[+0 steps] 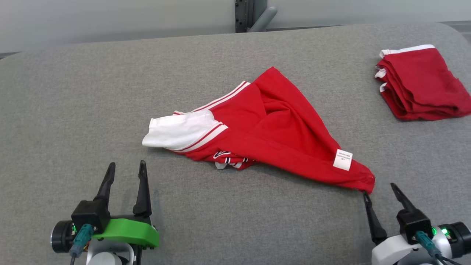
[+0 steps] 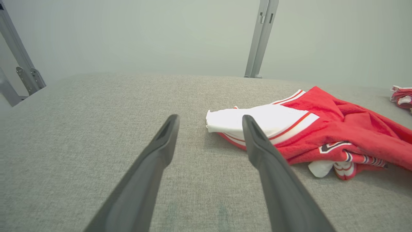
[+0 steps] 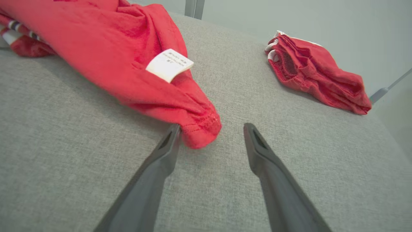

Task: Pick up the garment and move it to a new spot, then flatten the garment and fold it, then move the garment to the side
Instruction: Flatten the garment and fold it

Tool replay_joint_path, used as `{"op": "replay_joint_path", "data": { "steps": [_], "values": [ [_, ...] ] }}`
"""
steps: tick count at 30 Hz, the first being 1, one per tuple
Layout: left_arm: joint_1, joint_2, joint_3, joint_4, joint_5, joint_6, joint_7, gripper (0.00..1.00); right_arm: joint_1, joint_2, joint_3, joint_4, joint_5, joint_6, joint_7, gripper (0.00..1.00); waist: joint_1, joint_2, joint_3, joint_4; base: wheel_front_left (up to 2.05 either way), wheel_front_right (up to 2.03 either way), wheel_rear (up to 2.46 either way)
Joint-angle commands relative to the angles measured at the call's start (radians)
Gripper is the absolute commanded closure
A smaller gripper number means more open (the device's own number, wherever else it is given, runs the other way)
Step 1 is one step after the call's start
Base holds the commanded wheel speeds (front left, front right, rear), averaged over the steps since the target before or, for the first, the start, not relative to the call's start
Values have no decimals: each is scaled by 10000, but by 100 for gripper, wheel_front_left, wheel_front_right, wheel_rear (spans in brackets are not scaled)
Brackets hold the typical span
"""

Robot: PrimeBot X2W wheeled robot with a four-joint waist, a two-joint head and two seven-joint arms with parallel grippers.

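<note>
Red jersey (image 1: 272, 125) lies crumpled, unflattened; right gripper (image 1: 378, 188) spread at its hem corner, left gripper (image 1: 127, 163) spread, both empty; flatten, fold, side-move remain.

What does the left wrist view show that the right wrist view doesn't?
Left wrist, not right wrist: the open left gripper and the white sleeve of the garment. Right wrist, not left wrist: the open right gripper, the garment's white label, and its hem corner at one fingertip. Both: the garment, the grey surface and the folded red pile, a sliver in the left wrist view.
</note>
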State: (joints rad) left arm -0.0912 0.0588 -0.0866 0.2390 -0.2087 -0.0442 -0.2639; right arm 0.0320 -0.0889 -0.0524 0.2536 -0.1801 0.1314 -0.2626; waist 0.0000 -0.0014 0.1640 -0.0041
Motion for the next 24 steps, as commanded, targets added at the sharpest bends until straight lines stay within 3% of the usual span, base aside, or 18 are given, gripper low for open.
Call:
{"op": "replay_joint_path", "data": {
  "steps": [1,12,19,24],
  "values": [
    [-115,87,82,-23,43,-22,-5,0,112,-119,-147,-113,95,-16,-25,0,0,14,-111,-229,0,0,0],
    [-1093,203,129,582,258,-255,-7,0,-337,-149,-1853,-1367,547,-16,-25,0,0,14,108,-812,0,0,0],
    [-2422,457,207,2203,36,-243,679,0,-818,-64,-1385,-1739,551,-16,-25,0,0,14,418,-858,0,0,0],
    [-3320,360,669,3216,-695,-228,1224,0,-1049,2,-1031,-1744,604,-16,-25,0,0,14,667,-836,0,0,0]
  ]
}}
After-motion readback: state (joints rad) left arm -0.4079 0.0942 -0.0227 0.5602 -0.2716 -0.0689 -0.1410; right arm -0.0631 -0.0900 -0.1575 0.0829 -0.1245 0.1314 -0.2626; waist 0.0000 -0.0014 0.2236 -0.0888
